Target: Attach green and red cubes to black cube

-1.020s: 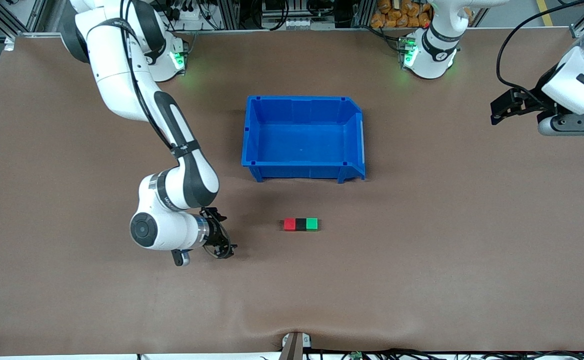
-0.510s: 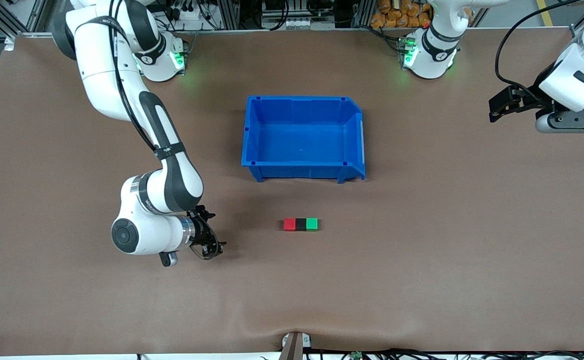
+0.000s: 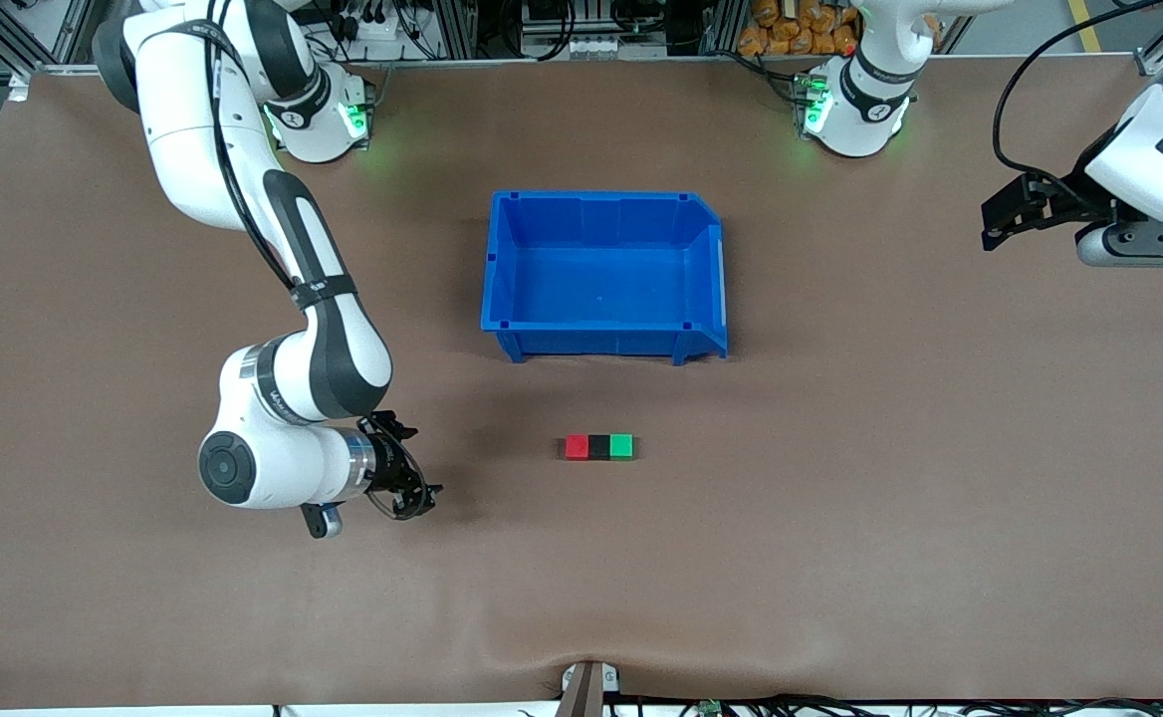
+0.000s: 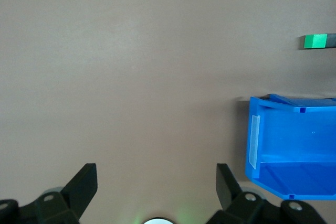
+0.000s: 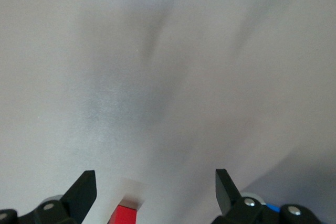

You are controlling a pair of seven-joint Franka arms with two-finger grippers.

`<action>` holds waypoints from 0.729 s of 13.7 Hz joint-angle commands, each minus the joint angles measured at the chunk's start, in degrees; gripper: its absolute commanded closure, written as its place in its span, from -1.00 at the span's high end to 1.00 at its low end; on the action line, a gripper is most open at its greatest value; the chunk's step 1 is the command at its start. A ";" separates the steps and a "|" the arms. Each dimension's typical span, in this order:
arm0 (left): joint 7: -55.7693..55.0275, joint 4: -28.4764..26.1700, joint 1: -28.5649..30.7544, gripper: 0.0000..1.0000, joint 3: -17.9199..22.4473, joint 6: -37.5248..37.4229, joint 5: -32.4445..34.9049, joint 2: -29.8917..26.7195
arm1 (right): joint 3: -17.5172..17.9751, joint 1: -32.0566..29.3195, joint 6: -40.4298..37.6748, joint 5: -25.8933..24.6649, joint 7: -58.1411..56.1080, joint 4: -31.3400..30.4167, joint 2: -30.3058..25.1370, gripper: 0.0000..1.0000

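The red cube (image 3: 576, 447), black cube (image 3: 598, 447) and green cube (image 3: 621, 446) lie touching in one row on the brown table, black in the middle. The row is nearer the front camera than the blue bin (image 3: 502, 261). My right gripper (image 3: 414, 474) hovers low over the table, apart from the row on the red cube's side, open and empty. The right wrist view catches the red cube (image 5: 123, 215) between the open fingers, well away from them. My left gripper (image 3: 995, 227) hangs open at the left arm's end of the table. The left wrist view shows the green cube (image 4: 315, 41).
The blue bin (image 4: 254, 140) is empty and stands mid-table, between the cube row and the robot bases. Bare brown tabletop (image 3: 840, 498) surrounds the cubes on all sides.
My right arm has drawn back from the cube row toward its own end of the table, gripper still open. The left gripper shifted only slightly. The cubes have not moved.
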 commanded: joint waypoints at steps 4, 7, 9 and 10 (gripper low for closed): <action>1.09 -0.89 0.43 1.00 -0.69 -1.62 -0.02 -2.24 | 0.76 -2.76 -4.07 -1.07 -5.58 -0.04 -1.96 1.00; 1.09 -0.89 0.51 1.00 -0.69 -2.06 -0.11 -2.50 | 0.67 -3.98 -6.09 -1.07 -9.53 -0.04 -2.49 1.00; 1.09 -0.81 0.51 1.00 -0.60 -2.06 -0.11 -2.51 | 0.67 -4.95 -7.06 -1.07 -10.59 -0.04 -3.10 1.00; 1.09 -0.81 0.51 1.00 -0.60 -2.06 -0.11 -2.42 | 0.76 -5.30 -7.76 -1.07 -13.20 -0.04 -3.54 1.00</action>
